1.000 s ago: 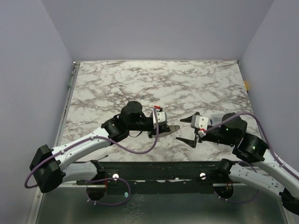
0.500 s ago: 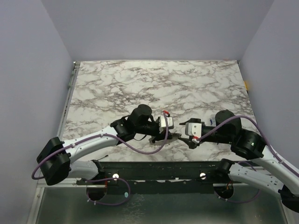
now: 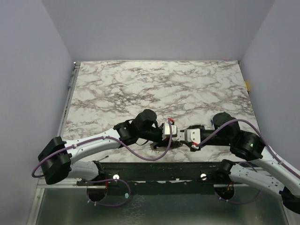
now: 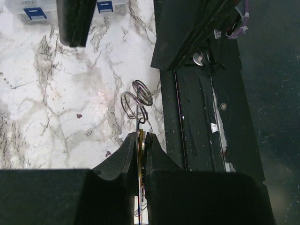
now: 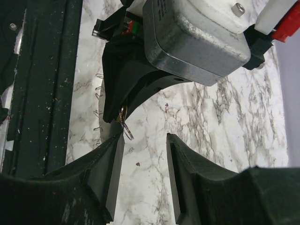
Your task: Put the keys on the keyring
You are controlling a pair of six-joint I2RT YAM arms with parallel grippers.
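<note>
L tool (image 4: 139, 135) pinching yellow key (image 4: 140, 146) btwn tips, thin grey keyring (image 4: 137, 99) loops at key's end, R tool (image 5: 144, 140) spread apart, facing L tool close up, over marble counter (image 3: 140, 84) nr front edge

**Materials and finishes.** The fingers (image 4: 126, 157) of the left gripper (image 4: 139, 139) are matt black plastic. The key (image 4: 140, 141) between them has a dull brass-yellow head, and the keyring (image 4: 138, 99) is thin grey metal wire with a faint gleam. The table (image 4: 56, 103) has a smooth, marble-patterned top of low sheen, its edge rail (image 4: 197, 122) is matt black and dust-flecked, and the housing (image 5: 192, 42) on the left arm looks like satin grey metal beside a white plastic block (image 5: 274, 16).
</note>
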